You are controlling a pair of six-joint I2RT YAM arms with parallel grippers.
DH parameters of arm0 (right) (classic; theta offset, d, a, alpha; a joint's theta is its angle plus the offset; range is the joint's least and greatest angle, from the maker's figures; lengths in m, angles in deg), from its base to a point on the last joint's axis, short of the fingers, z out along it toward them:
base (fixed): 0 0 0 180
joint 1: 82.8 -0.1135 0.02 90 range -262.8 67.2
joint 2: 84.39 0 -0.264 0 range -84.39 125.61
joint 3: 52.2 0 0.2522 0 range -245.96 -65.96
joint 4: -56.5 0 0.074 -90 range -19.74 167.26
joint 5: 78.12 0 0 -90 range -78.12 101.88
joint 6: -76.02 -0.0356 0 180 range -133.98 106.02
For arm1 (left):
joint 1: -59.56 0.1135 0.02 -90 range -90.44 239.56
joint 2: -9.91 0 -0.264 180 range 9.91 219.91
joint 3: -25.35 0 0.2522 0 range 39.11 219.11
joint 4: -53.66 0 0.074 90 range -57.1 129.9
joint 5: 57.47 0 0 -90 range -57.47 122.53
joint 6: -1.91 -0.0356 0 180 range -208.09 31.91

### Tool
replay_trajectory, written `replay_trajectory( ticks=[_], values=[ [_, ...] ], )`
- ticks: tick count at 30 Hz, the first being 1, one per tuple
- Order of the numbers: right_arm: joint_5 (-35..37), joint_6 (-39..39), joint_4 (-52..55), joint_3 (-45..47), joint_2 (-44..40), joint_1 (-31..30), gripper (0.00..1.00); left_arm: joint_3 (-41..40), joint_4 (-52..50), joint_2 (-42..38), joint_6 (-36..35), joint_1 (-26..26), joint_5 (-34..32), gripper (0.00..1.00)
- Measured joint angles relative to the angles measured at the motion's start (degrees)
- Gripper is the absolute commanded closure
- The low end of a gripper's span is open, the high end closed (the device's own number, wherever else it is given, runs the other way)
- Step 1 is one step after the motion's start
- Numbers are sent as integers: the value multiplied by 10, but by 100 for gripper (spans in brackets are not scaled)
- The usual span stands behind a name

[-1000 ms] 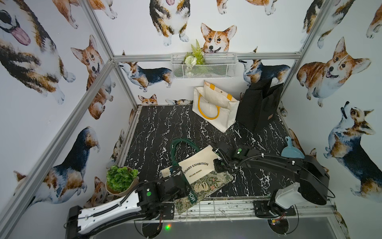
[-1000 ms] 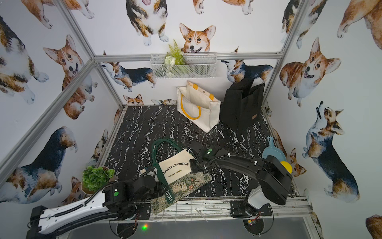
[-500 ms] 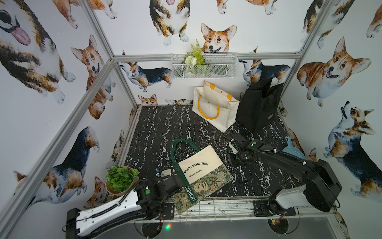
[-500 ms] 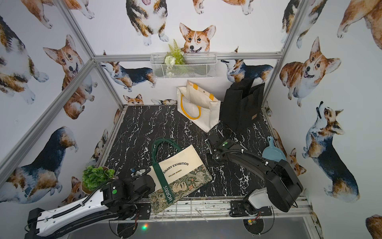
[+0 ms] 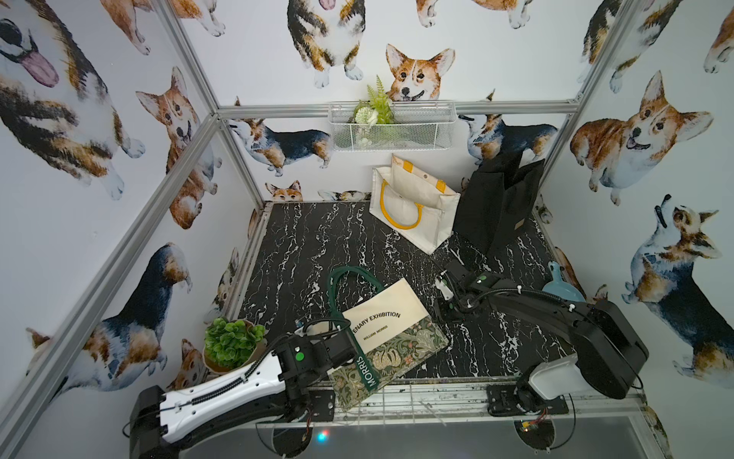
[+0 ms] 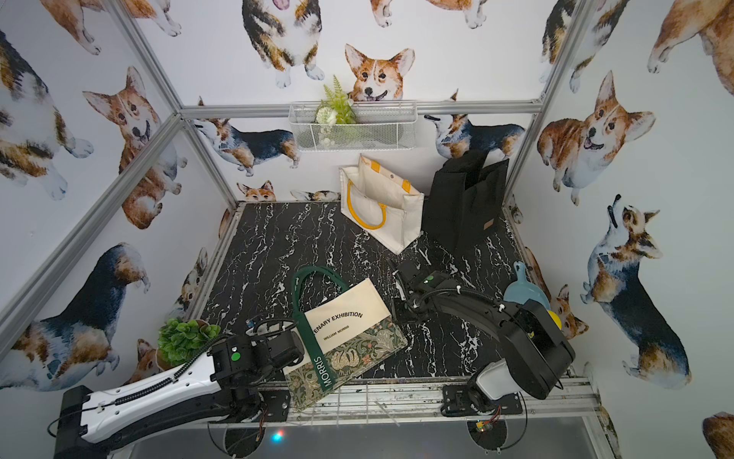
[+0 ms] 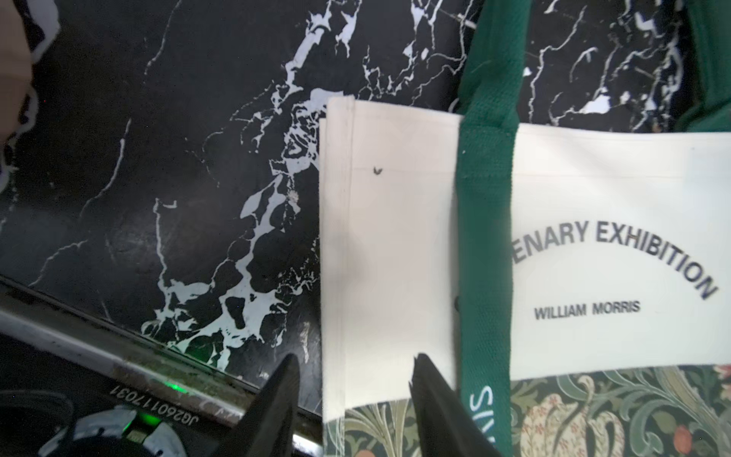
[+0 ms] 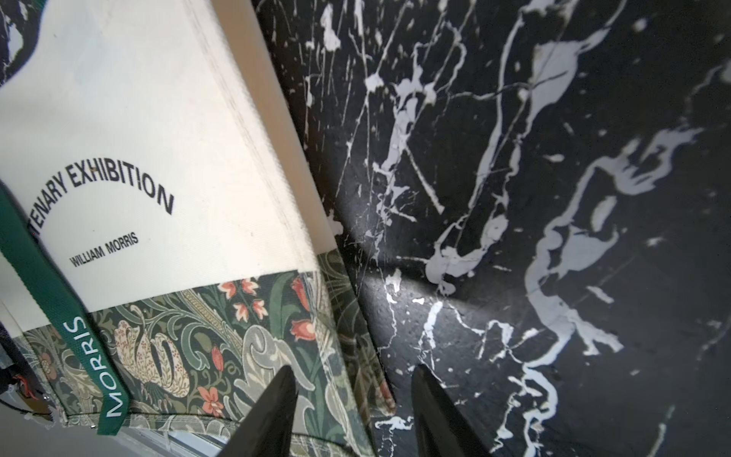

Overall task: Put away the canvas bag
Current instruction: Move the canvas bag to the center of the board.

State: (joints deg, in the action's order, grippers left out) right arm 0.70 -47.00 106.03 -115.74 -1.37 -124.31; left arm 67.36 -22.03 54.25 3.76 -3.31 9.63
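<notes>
The canvas bag (image 5: 391,314) (image 6: 349,314) is a cream tote with green handles (image 5: 337,278) and a floral lower band. It lies flat at the front of the black marble table (image 5: 302,246), its bottom over the front rail. My left gripper (image 5: 343,347) (image 6: 296,351) is at the bag's left side edge. In the left wrist view it (image 7: 356,362) stands open with the cream edge (image 7: 340,237) showing between the fingers. My right gripper (image 5: 441,314) (image 6: 399,314) is at the bag's right side edge. In the right wrist view it (image 8: 354,370) stands open over the floral corner (image 8: 277,324).
A cream tote with yellow handles (image 5: 413,210) and a black bag (image 5: 496,206) stand at the back. A wire basket (image 5: 391,129) hangs on the back wall. A potted plant (image 5: 232,345) sits front left, a blue dustpan (image 5: 562,288) at the right wall.
Both grippers have moved a little outward at the bag's side edges. The bag still lies spread flat.
</notes>
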Motion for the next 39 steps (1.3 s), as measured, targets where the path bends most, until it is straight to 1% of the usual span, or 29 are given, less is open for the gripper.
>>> replay_trajectory(
  ticks=[4, 8, 12, 14, 16, 19, 28, 35, 39],
  values=[
    [-2, 0, -4, 0, 0, 0, 51, -17, 30, 40, -17, 33, 19, 53],
    [-2, 1, -4, 3, -4, 0, 51, -26, 58, 56, -43, 66, 36, 55],
    [-2, 1, -6, 13, -9, 0, 52, -46, 105, 48, -78, 105, 57, 56],
    [-3, 1, -8, 19, -10, 0, 52, -71, 137, 39, -92, 126, 75, 59],
    [-7, 1, -9, 23, -10, 0, 52, -90, 169, 26, -106, 143, 71, 61],
    [-8, 0, -12, 28, -11, 0, 53, -99, 207, 24, -119, 153, 61, 61],
    [-22, -4, -21, 32, -12, 0, 59, -85, 265, 63, -161, 182, 75, 64],
    [-25, -26, -29, 47, -7, -6, 59, -40, 275, 144, -223, 240, 114, 63],
    [-23, -42, -32, 53, 1, -21, 60, -16, 279, 184, -260, 273, 133, 63]
  ],
)
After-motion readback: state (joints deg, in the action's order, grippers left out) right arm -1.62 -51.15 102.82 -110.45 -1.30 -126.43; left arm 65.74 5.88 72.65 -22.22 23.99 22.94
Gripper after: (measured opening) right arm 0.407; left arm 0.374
